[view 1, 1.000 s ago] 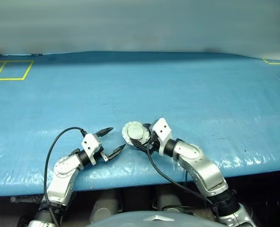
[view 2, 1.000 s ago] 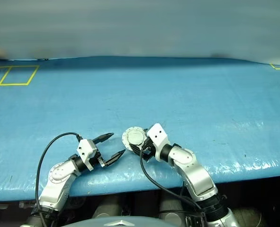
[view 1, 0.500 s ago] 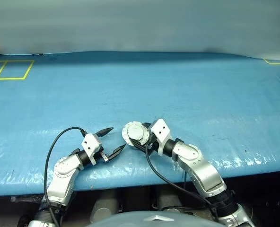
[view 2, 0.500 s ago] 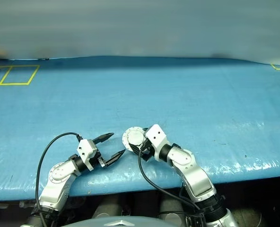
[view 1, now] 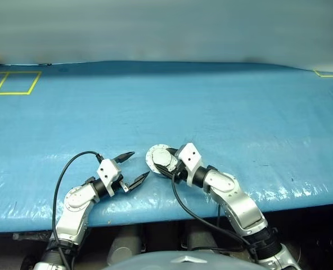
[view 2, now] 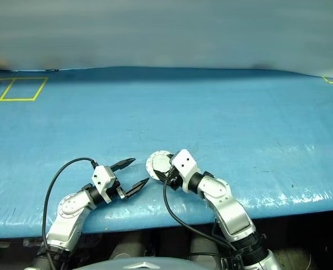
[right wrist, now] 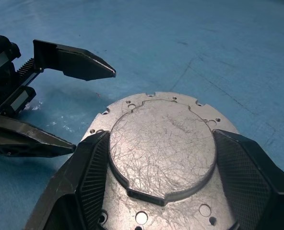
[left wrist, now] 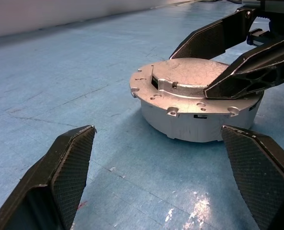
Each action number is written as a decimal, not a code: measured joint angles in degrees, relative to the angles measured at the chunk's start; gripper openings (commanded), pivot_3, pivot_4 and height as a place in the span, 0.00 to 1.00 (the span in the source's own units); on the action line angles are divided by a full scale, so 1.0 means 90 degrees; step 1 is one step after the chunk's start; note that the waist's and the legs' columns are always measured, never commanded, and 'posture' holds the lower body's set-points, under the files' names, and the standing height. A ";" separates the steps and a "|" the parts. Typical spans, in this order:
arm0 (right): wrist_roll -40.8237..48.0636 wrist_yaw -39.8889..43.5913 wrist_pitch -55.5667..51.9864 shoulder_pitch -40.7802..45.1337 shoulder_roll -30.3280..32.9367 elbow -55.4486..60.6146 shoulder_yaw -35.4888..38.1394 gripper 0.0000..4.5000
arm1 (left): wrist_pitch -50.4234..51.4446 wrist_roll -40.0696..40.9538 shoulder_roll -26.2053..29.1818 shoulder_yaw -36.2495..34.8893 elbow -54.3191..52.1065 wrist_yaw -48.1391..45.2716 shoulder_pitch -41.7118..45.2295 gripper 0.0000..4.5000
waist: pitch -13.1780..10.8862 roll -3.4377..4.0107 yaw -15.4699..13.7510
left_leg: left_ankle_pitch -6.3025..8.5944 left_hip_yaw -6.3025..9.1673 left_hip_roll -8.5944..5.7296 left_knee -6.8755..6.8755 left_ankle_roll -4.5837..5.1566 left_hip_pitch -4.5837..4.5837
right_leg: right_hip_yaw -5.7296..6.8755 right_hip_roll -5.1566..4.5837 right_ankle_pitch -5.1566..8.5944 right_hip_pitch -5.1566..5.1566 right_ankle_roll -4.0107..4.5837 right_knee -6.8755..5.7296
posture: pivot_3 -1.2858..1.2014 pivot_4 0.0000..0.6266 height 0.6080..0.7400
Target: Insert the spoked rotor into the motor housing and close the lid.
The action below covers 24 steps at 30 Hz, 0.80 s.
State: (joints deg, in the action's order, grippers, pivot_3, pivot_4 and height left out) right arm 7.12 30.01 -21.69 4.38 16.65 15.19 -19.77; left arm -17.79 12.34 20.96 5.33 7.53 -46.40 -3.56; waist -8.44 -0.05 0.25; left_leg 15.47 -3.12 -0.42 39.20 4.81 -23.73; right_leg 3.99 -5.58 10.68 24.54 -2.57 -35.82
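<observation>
Silver assembly found near front edge of blue table cover (view 1: 223, 107): motor housing (left wrist: 199, 125) standing flat on cover, lid (right wrist: 162, 146) seated on top with plain scratched grey face upward. Flange with small bolt holes visible around lid. Spoked rotor not distinguishable in any view; cannot tell its whereabouts.

Right gripper (right wrist: 156, 172) positioned over assembly, one black finger on each side of lid's raised disc, pads (right wrist: 96, 167) lying close along disc edge. Contact not confirmed; firm grip cannot be told from frames. Compared with one second ago: right forearm drawn slightly nearer to assembly, wrist block shifted a little toward it, fingers noted narrower about lid than before. Assembly itself unchanged in place on cover.

Left gripper (view 1: 131, 167) just beside assembly on robot's left, level, fingers spread wide and holding nothing. Fingertips (view 1: 128, 154) directed toward housing, apart from it, with bare cover between. No change in position or spread against earlier frames.

Yellow tape square (view 1: 12, 82) at far left of cover, well apart from work area; yellow corner mark (view 1: 328, 73) at far right. Both unchanged.
</observation>
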 measured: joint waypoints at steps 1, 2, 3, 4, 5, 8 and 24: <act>0.0002 0.0019 0.0000 0.0002 0.0020 0.0007 0.0003 0.67 | 0.0000 0.0000 -0.0001 0.0000 0.0000 0.0003 0.0000 1.00 | 0.0000 0.0000 -0.0001 | 0.0000 0.0000 0.0000 0.0000 0.0000 0.0000 | 0.0000 0.0000 -0.0001 0.0000 0.0002 0.0000 | 0.52 0.24 1.00; 0.0005 0.0037 -0.0003 0.0006 0.0041 0.0014 0.0007 0.67 | 0.0000 0.0000 -0.0002 0.0001 0.0000 0.0003 0.0000 1.00 | 0.0000 0.0000 -0.0004 | 0.0000 0.0000 0.0000 0.0000 0.0000 0.0000 | 0.0000 0.0000 -0.0001 0.0000 0.0003 0.0001 | 0.52 0.24 1.00; 0.0008 0.0058 -0.0010 0.0010 0.0065 0.0026 0.0013 0.67 | 0.0000 0.0000 -0.0002 0.0001 0.0000 0.0004 0.0000 1.00 | 0.0000 0.0000 -0.0008 | 0.0000 0.0000 0.0000 0.0000 0.0000 -0.0001 | 0.0000 0.0000 -0.0001 0.0000 0.0002 0.0001 | 0.52 0.24 1.00; 0.0019 0.0100 -0.0029 0.0026 0.0105 0.0043 0.0026 0.67 | 0.0000 0.0000 -0.0002 0.0001 0.0000 0.0004 0.0000 1.00 | 0.0000 0.0000 -0.0015 | 0.0001 0.0000 -0.0001 0.0000 0.0001 -0.0001 | 0.0000 -0.0001 -0.0001 0.0000 0.0001 0.0001 | 0.52 0.24 1.00; 0.0048 0.0148 -0.0085 0.0062 0.0149 0.0049 0.0057 0.67 | 0.0000 0.0000 -0.0002 0.0001 0.0000 0.0005 0.0000 1.00 | 0.0000 0.0000 -0.0021 | 0.0001 0.0000 -0.0001 0.0000 0.0001 -0.0001 | 0.0000 -0.0001 -0.0001 0.0000 0.0001 0.0001 | 0.52 0.24 1.00; 0.0276 0.0415 -0.0350 0.0230 0.0334 0.0077 0.0207 0.67 | 0.0000 0.0000 -0.0005 0.0003 0.0000 0.0005 -0.0003 1.00 | -0.0002 0.0000 -0.0048 | 0.0001 0.0000 -0.0001 0.0001 0.0001 -0.0003 | 0.0001 -0.0001 -0.0001 0.0001 0.0002 0.0002 | 0.52 0.24 1.00; 0.0546 0.0894 -0.0787 0.0525 0.0721 0.0149 0.0309 0.67 | 0.0000 -0.0003 -0.0042 0.0008 0.0000 0.0020 -0.0062 1.00 | -0.0003 0.0001 -0.0054 | 0.0003 0.0001 -0.0001 -0.0001 0.0003 -0.0005 | 0.0004 0.0000 -0.0005 0.0002 0.0013 0.0003 | 0.52 0.24 1.00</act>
State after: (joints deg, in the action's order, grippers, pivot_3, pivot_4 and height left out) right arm 12.03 38.06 -28.76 9.11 23.13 16.53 -16.99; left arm -17.79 12.31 20.58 5.40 7.53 -46.23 -4.11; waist -8.46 -0.04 -0.23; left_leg 15.49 -3.11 -0.42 39.19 4.84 -23.77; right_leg 4.02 -5.58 10.63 24.56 -2.46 -35.79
